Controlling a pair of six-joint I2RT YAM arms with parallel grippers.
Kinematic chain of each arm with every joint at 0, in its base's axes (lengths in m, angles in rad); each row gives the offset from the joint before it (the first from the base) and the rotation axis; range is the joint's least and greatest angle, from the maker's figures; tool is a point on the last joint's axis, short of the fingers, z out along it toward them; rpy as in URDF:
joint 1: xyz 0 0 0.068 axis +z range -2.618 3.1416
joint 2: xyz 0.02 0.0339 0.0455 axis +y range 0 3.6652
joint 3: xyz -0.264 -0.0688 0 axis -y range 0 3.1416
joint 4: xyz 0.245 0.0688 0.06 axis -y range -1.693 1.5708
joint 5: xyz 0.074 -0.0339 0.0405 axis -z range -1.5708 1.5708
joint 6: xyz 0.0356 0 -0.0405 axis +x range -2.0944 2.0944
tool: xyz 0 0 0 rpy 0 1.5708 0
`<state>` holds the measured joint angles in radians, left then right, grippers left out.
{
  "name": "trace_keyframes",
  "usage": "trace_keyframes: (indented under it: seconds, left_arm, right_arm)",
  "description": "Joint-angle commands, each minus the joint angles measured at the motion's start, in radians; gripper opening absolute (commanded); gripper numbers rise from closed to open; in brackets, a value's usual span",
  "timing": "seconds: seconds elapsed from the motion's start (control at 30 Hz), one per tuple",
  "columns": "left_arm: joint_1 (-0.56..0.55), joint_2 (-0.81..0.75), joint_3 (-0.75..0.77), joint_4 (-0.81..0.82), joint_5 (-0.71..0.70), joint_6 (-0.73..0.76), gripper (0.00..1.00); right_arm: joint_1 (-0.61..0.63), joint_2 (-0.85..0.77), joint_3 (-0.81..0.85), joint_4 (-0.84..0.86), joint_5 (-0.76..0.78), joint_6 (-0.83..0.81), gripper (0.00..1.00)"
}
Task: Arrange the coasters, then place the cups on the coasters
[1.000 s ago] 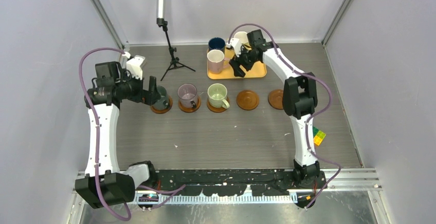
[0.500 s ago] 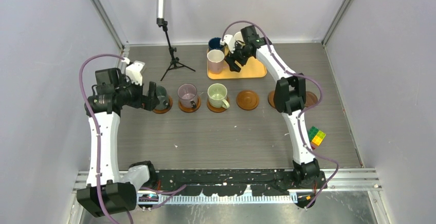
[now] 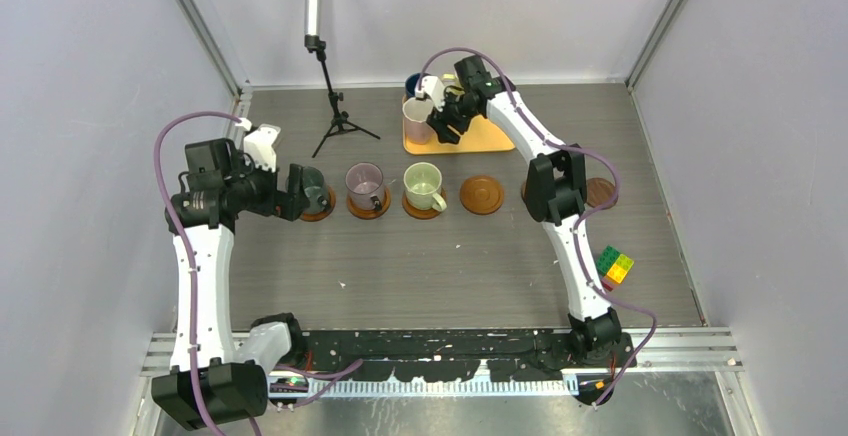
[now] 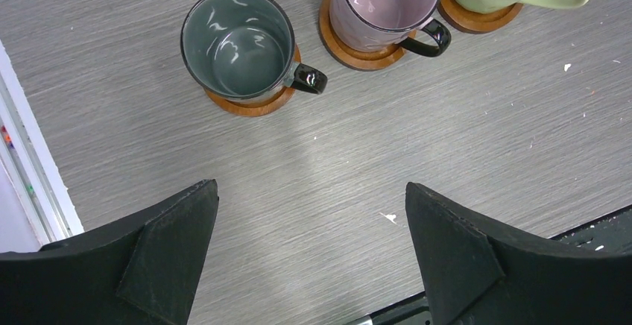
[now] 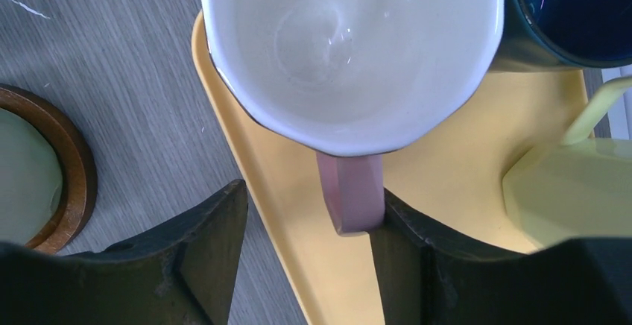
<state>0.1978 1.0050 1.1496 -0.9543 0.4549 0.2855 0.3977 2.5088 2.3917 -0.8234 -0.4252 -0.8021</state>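
In the top view the dark green cup (image 3: 318,194), the mauve cup (image 3: 365,185) and the light green cup (image 3: 424,185) each stand on a coaster in a row. An empty coaster (image 3: 482,194) lies to their right, and another coaster (image 3: 603,192) shows behind the right arm. The pink cup (image 5: 350,49), navy cup (image 5: 574,12) and pale yellow cup (image 5: 574,191) stand on the yellow tray (image 5: 447,153). My right gripper (image 5: 309,206) straddles the pink cup's handle (image 5: 352,194): one finger touches it, the other stands apart. My left gripper (image 4: 309,191) is open over bare table, short of the dark green cup (image 4: 238,45).
A black tripod stand (image 3: 335,106) rises at the back left. A multicoloured toy block (image 3: 614,264) lies at the right, near the right arm. Grey walls close in the table on three sides.
My right gripper has moved left across the tray to the pink cup, and its jaws have narrowed round the handle. My left gripper has drawn back slightly from the dark green cup.
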Motion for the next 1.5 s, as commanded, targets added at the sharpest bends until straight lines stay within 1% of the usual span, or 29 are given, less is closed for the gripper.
trace_keyframes:
  seconds: [0.0, 0.07, 0.13, 0.37, 0.47, 0.63, 0.77, 0.8, 0.83, 0.93, 1.0, 1.17, 1.23, 1.33, 1.37, 1.47]
  left_arm:
    - [0.005, -0.023, 0.005, 0.008, -0.001, -0.003, 0.98]
    - [0.006, -0.022, 0.007, 0.004, -0.001, -0.001, 0.98]
    - [0.005, -0.024, 0.009, 0.002, -0.003, -0.002, 0.98]
    - [0.005, -0.019, 0.011, -0.005, -0.003, 0.003, 0.98]
    - [0.005, -0.012, 0.017, -0.010, -0.003, 0.009, 0.97]
    - [0.004, -0.006, 0.027, -0.013, -0.015, 0.022, 0.97]
    - [0.004, 0.003, 0.030, -0.010, -0.015, 0.027, 0.97]
    - [0.004, 0.004, 0.032, -0.008, -0.015, 0.029, 0.97]
    - [0.003, 0.008, 0.032, -0.007, -0.015, 0.030, 0.97]
    - [0.004, 0.021, 0.034, 0.001, -0.007, 0.031, 0.96]
    - [0.004, 0.032, 0.035, 0.004, 0.002, 0.028, 0.96]
    - [0.004, 0.060, 0.041, 0.024, 0.017, 0.012, 0.96]
    - [0.005, 0.066, 0.041, 0.038, 0.022, 0.003, 0.96]
    - [0.004, 0.072, 0.037, 0.058, 0.066, -0.012, 0.97]
    - [0.004, 0.073, 0.033, 0.072, 0.074, -0.025, 0.97]
    - [0.004, 0.081, 0.027, 0.101, 0.096, -0.045, 0.97]
  right_arm:
    - [0.011, -0.009, 0.044, 0.042, -0.010, 0.009, 0.61]
    - [0.012, -0.008, 0.044, 0.059, -0.011, 0.027, 0.57]
    - [0.012, -0.007, 0.045, 0.065, -0.013, 0.032, 0.55]
    - [0.018, 0.003, 0.050, 0.117, -0.019, 0.100, 0.54]
    - [0.022, 0.012, 0.056, 0.125, -0.021, 0.106, 0.54]
    - [0.022, 0.019, 0.057, 0.128, -0.019, 0.113, 0.48]
    - [0.022, 0.008, 0.054, 0.116, -0.022, 0.107, 0.37]
    - [0.022, 0.002, 0.054, 0.112, -0.024, 0.108, 0.33]
    - [0.021, -0.005, 0.052, 0.110, -0.021, 0.115, 0.25]
    - [0.015, -0.039, 0.049, 0.110, -0.020, 0.175, 0.09]
    - [0.011, -0.073, 0.034, 0.119, -0.021, 0.209, 0.01]
    - [-0.008, -0.183, -0.080, 0.233, -0.004, 0.340, 0.00]
    - [-0.019, -0.226, -0.099, 0.256, 0.002, 0.394, 0.00]
    - [-0.032, -0.307, -0.137, 0.265, 0.027, 0.490, 0.00]
    - [-0.037, -0.345, -0.170, 0.284, 0.038, 0.511, 0.00]
    - [-0.047, -0.477, -0.347, 0.382, 0.065, 0.544, 0.00]
